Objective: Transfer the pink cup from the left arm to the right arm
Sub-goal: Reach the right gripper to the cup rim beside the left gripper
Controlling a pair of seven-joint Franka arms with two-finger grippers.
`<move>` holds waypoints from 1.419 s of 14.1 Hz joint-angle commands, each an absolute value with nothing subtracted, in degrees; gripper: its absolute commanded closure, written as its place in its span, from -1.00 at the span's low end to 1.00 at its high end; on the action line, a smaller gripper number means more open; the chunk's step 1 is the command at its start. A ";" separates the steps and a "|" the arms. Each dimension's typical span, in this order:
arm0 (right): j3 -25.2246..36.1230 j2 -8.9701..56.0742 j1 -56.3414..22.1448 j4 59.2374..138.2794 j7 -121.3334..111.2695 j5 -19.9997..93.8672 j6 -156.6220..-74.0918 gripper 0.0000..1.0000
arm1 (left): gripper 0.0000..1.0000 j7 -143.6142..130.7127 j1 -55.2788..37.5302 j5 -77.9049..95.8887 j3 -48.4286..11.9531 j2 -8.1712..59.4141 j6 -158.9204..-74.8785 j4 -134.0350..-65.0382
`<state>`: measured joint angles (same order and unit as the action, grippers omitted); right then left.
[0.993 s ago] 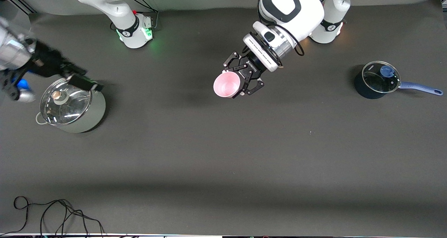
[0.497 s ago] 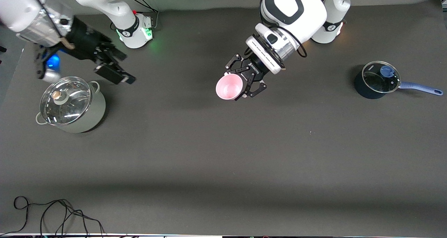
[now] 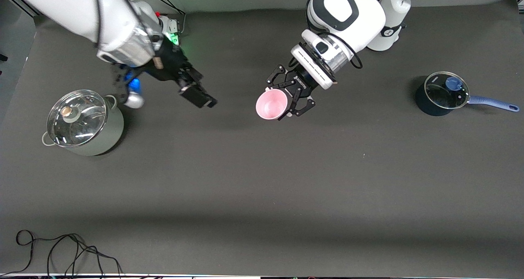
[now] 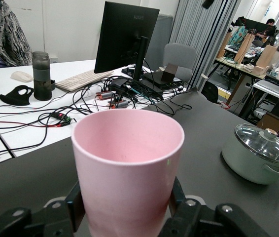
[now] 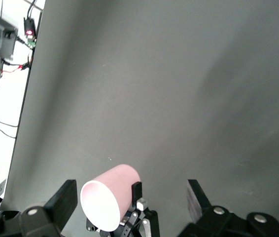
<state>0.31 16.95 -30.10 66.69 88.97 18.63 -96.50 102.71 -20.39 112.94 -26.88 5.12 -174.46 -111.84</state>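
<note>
The dark worktop [image 3: 262, 180] spreads wide under both arms. The left arm [image 3: 348, 12] reaches down from its base at the top of the front view, and the right arm [image 3: 82, 12] slants in from its own end. Toward the right arm's end of the worktop stands a pale steel pot [image 3: 84, 123] with a glass lid, which also shows in the left wrist view [image 4: 260, 153]. Toward the left arm's end sits a dark blue saucepan [image 3: 442, 94] with a glass lid and a long blue handle. A tangle of black cable [image 3: 61, 250] lies at the worktop's edge nearest the front camera. The left hand [image 3: 290, 91] hangs in the air over the middle of the worktop, its claw-like fingers [image 4: 75, 207] pinching the pink cup [image 3: 270, 103] by its lower sides; the cup is tipped so its open mouth faces the front camera, and in the left wrist view it fills the foreground [image 4: 127, 168]. The right hand [image 3: 195, 91] is over the worktop between the steel pot and the cup, well apart from the cup, its flat jaws spread wide and holding nothing; through its wrist camera the cup [image 5: 111, 203] seems, as far as I can make out, to lie between its two fingers [image 5: 63, 200].
</note>
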 commanded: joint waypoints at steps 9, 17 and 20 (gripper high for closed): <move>0.97 24.34 -37.70 61.26 93.77 15.29 -104.40 -0.90 | 0.49 102.30 -20.21 113.64 -26.89 5.10 -174.02 -111.45; 1.14 27.42 -40.08 60.91 93.87 15.20 -107.40 -0.75 | 0.49 102.30 -20.21 113.64 -26.89 5.10 -174.11 -111.45; 1.14 27.42 -40.08 60.91 93.69 15.12 -107.40 -0.02 | 0.49 102.30 -20.21 113.64 -26.89 5.18 -174.11 -111.45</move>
<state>0.43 26.19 -39.23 63.41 92.14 16.35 -107.60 102.57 -20.36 112.94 -26.88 5.21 -174.46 -111.84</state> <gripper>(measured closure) 0.295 0.313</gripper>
